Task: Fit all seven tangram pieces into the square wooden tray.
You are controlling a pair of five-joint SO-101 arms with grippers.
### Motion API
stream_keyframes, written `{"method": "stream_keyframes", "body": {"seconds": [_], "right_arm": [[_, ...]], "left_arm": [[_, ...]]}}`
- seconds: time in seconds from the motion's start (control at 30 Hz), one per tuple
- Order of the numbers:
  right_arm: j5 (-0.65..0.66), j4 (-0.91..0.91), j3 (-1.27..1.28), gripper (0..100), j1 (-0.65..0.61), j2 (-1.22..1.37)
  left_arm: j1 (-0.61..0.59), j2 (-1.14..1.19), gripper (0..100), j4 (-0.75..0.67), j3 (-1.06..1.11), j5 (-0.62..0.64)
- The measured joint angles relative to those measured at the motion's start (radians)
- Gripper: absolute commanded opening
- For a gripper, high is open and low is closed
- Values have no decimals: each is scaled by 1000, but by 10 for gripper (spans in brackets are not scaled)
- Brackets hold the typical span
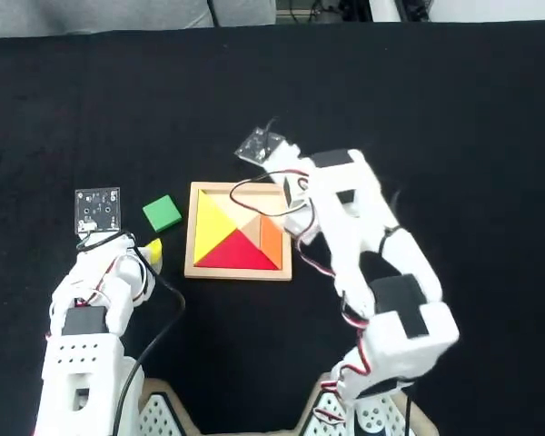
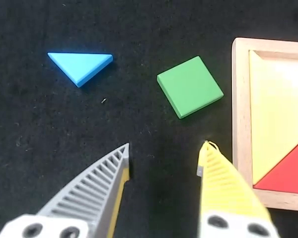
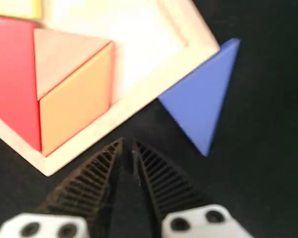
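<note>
Near the middle of the high view, the square wooden tray point(image 1: 239, 271) sits on the black table point(image 1: 436, 109). Inside it lie a yellow triangle point(image 1: 213, 222), a red triangle point(image 1: 241, 250) and an orange piece point(image 1: 271, 238). A pale triangle point(image 3: 64, 54) lies right against the orange one.

Left of the tray in the high view, a green square point(image 1: 162, 213) lies flat on the table, near the tray but not touching it. A light blue triangle point(image 2: 79, 64) lies farther out, past the green square and well apart from the tray. A dark blue triangle point(image 3: 203, 106) lies on the table just beside the outside of the tray's rim.

The left gripper point(image 2: 166, 145) is at the lower left of the high view. Its fingers are spread partly apart over bare table, near the green square and the tray's corner. The right gripper point(image 3: 128, 144) hangs just outside the tray's rim, near the orange piece and the dark blue triangle. Its fingers are almost together, with only a thin gap between them.
</note>
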Motion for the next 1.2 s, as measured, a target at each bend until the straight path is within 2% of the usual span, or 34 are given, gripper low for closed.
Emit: {"method": "stream_keyframes", "body": {"seconds": [0.37, 0.7, 0.83, 0.97, 1.03, 1.13, 1.2], "right_arm": [[-29, 21, -183, 15, 0, 143], [-32, 18, -187, 14, -94, 143], [-32, 18, -187, 14, -89, 138], [-32, 34, -187, 18, -17, 43], [-32, 29, -169, 41, 11, -11], [-32, -15, -101, 148, 15, -23], [-32, -23, -89, 149, 14, -21]], "left_arm": [[20, 0, 223, 0, 0, 0], [29, 0, 223, 0, 0, 0], [29, 0, 223, 0, 0, 0], [29, 0, 223, 0, 0, 0], [29, 0, 223, 0, 0, 0], [29, 0, 223, 0, 0, 0], [29, 0, 223, 0, 0, 0]]}}
